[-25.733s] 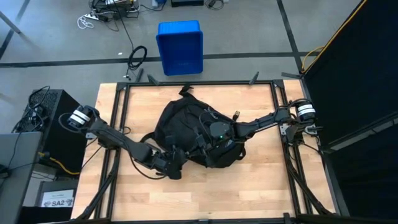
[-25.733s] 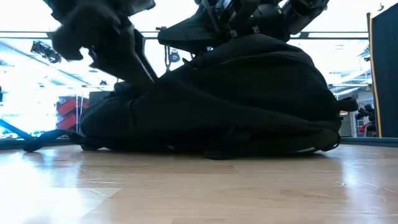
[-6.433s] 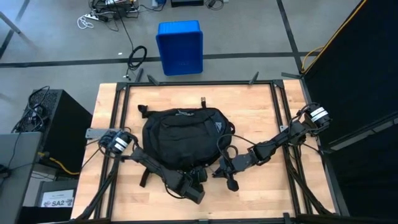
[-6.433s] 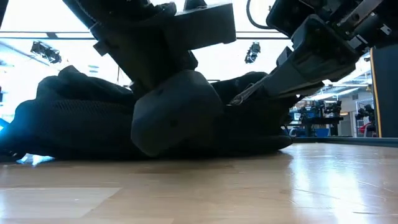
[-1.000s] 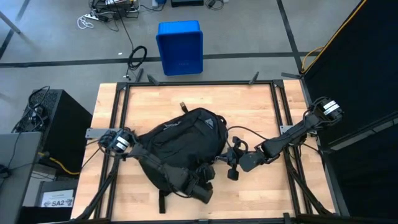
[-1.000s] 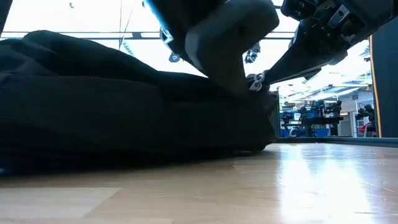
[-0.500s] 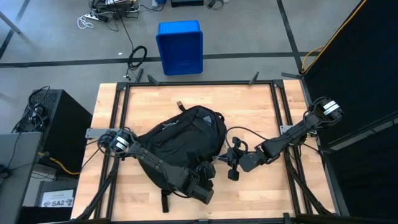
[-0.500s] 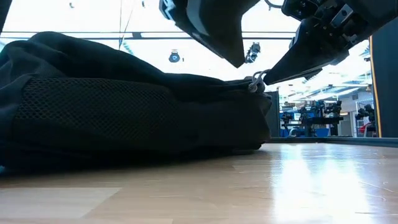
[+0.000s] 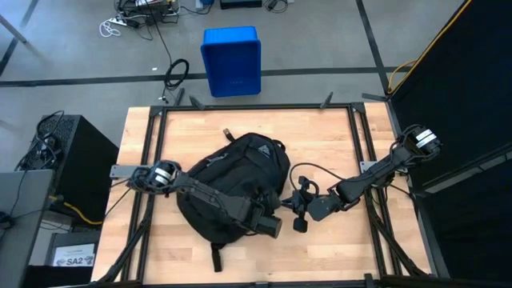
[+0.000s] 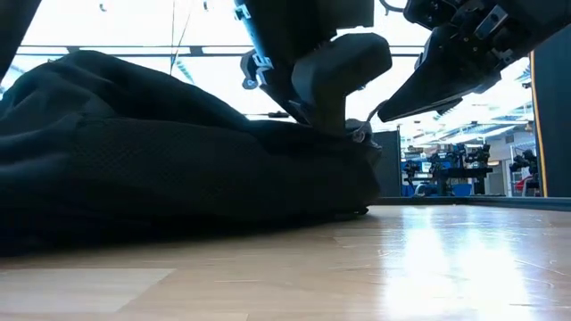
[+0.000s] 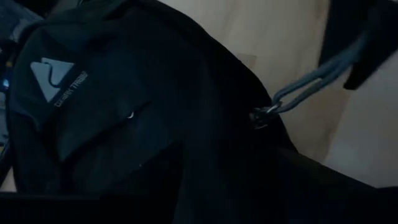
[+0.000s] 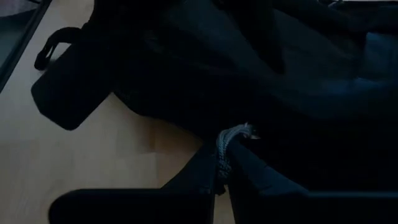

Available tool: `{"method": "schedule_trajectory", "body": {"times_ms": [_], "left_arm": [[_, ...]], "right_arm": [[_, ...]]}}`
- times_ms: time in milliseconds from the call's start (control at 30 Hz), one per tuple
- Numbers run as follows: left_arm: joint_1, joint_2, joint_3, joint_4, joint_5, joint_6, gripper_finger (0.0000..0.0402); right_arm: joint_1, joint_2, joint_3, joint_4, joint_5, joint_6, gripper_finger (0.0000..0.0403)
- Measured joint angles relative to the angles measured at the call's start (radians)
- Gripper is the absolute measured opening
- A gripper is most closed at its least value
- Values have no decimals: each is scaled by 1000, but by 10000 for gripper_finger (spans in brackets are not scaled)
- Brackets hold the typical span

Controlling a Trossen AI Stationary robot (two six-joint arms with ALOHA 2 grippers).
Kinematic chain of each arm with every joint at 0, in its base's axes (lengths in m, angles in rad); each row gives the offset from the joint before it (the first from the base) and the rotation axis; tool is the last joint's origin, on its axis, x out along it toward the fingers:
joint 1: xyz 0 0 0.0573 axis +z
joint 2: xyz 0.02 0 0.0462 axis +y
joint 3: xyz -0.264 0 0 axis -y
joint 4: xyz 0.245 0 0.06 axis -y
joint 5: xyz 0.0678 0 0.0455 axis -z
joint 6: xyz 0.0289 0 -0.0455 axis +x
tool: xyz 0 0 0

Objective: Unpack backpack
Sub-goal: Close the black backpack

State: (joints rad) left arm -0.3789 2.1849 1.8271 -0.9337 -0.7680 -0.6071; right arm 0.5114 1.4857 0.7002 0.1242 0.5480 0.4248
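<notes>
The black backpack (image 9: 232, 180) lies flat on the wooden table's middle, its top loop (image 9: 226, 131) toward the far right. My left arm reaches across it, and my left gripper (image 9: 270, 226) hovers at its near right part. My right gripper (image 9: 286, 206) sits just right of the backpack, shut on a grey zipper pull cord (image 12: 227, 140). That cord runs from a zipper slider (image 11: 261, 116) on the backpack's right edge. In the low view the right gripper (image 10: 385, 109) comes in from the upper right. My right gripper pinches the grey zipper pull cord (image 12: 222, 163) between its two fingers, near the cord's free end. The fingers slant down from the table's right side. The cord runs nearly straight from the slider (image 11: 261, 116) to the fingers, clear of the table.
A blue plastic bin (image 9: 231, 60) stands on the floor beyond the table's far edge. Black frame rails (image 9: 356, 144) border the table. A backpack strap (image 9: 214, 258) trails toward the near edge. Bare wood (image 9: 336, 256) lies at the near right.
My left gripper has swung toward the table's right edge, over the backpack's near right part. The backpack has turned a little. My right gripper has moved down and toward the near right, shut on the cord.
</notes>
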Motion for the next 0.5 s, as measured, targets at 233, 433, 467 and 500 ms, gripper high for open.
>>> {"method": "schedule_trajectory", "body": {"times_ms": [233,433,467,500], "left_arm": [[1,0,0,13,19,5,189],[-2,8,0,10,47,56,59],[-7,8,0,8,49,55,31],[-15,8,0,6,49,56,17]], "right_arm": [[0,0,0,0,0,-1,0],[0,0,0,-2,2,-10,0],[0,0,0,-8,8,-10,0],[0,0,0,-18,17,-10,0]]}}
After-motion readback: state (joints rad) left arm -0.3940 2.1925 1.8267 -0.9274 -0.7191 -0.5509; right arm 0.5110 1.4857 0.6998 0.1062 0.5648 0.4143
